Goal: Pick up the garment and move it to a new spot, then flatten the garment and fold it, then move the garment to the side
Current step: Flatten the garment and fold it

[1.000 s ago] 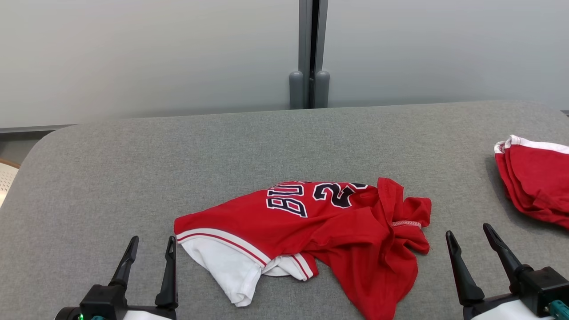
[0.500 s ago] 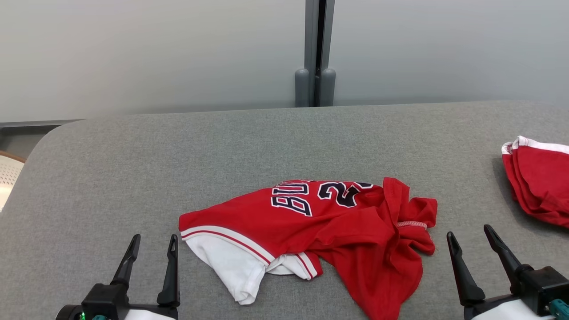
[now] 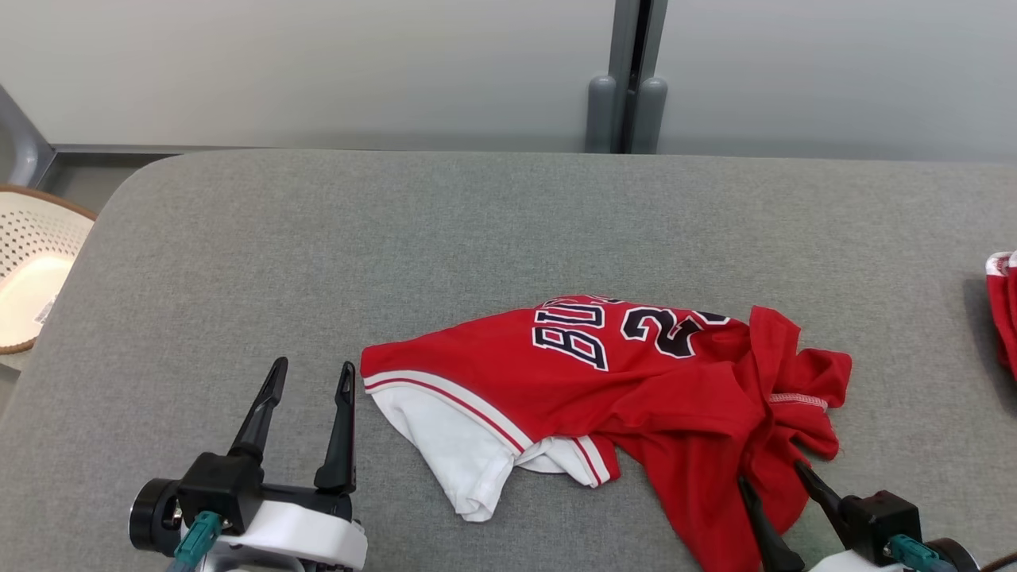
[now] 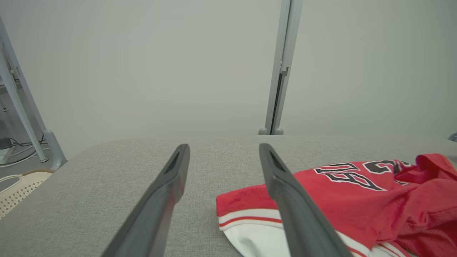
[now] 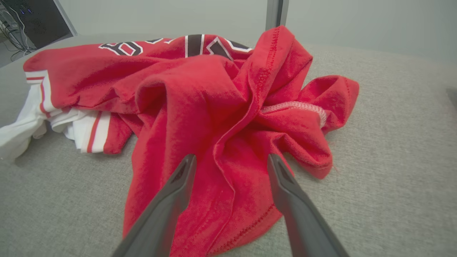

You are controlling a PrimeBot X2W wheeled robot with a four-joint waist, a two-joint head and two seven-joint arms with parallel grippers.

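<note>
Broadly, a grey fabric-covered worktop (image 3: 397,238) with rounded corners spans the head view, backed by a pale partition wall with a grey upright post (image 3: 632,71) at its seam.

On the worktop, right of centre and toward the near edge, lies the garment (image 3: 636,381): a red jersey with dark, white-edged lettering and numerals, crumpled rather than flat. Its white, red-striped part spills out at the near left, and the red cloth is bunched into ridges and folds at the right, where a pale stitched band shows.

Off the worktop's left end sits a round basket (image 3: 40,238) with a brown rim and a pale perforated wall. It is only partly in frame; a small pale scrap shows against its inside, too small to identify.

At the far right edge a second red garment (image 3: 1003,310) with white trim rests on the worktop, well apart from the jersey.

The left end effector (image 3: 312,365) is released, its two dark fingers spread and holding nothing, just beside the jersey's left corner.

The right end effector (image 3: 771,473) is likewise released, fingers spread over the jersey's near red hem with a ridge of cloth between them. Whether the fingers touch the cloth cannot be told.
</note>
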